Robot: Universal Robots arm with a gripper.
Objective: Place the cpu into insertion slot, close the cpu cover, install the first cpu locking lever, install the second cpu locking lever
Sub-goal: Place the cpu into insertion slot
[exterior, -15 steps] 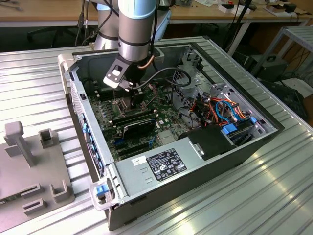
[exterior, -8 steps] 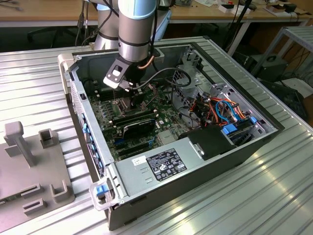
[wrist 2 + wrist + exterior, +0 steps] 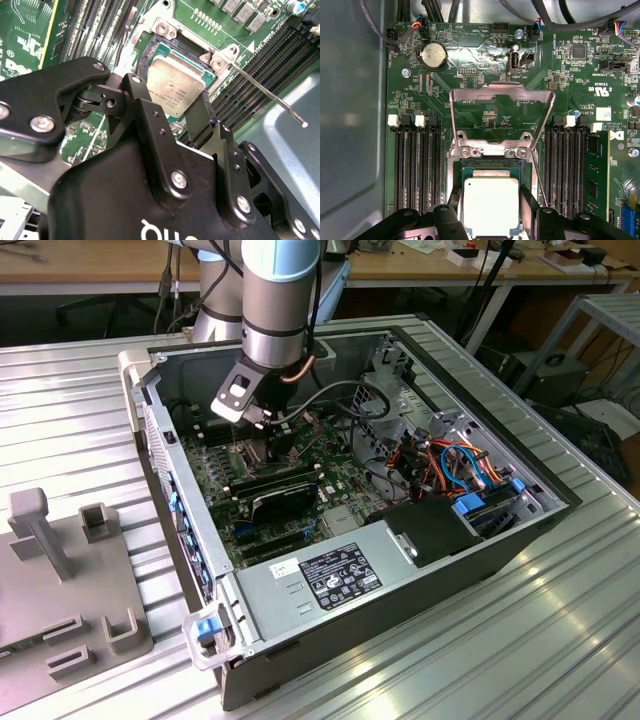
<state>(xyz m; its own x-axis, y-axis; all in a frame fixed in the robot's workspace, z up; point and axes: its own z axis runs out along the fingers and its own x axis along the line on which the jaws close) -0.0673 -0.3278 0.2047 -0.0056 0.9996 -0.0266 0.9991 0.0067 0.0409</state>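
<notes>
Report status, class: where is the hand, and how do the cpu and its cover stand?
Hand down at the cpu, grip unclear. Chip at the insertion slot, seating unclear. Open cpu cover tipped back; locking lever raised.

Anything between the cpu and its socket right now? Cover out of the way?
Nothing visible blocks it. In the first wrist view the cover lies swung open beyond its hinge, off the socket. The cpu is squarely over or in the socket, at the gripper. The lever stands off to one side.
</notes>
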